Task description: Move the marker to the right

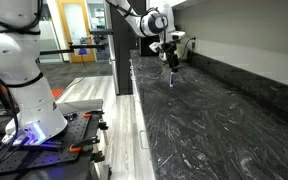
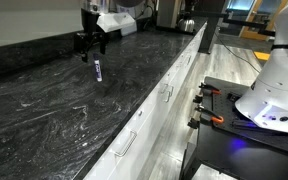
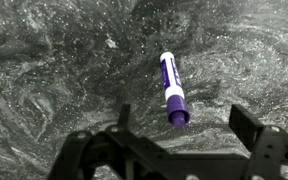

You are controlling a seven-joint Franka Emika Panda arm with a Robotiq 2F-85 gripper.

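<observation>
The marker (image 3: 171, 90) is a short purple cylinder with a white band. It is on the dark marbled countertop (image 3: 54, 70), between and just ahead of my fingers in the wrist view. In both exterior views it shows just below the gripper, as a small purple stick (image 1: 171, 80) (image 2: 97, 70). It stands upright on its end. My gripper (image 3: 184, 120) is open, its two black fingers well apart and not touching the marker. It hovers a little above the counter (image 1: 168, 60) (image 2: 91, 42).
The long countertop (image 2: 44, 110) runs along a wall, with white drawers under its front edge (image 2: 154, 110). Appliances stand at its far end (image 1: 181, 44) (image 2: 169, 12). A white robot base on a black cart (image 1: 24, 80) (image 2: 279, 75) stands in the aisle.
</observation>
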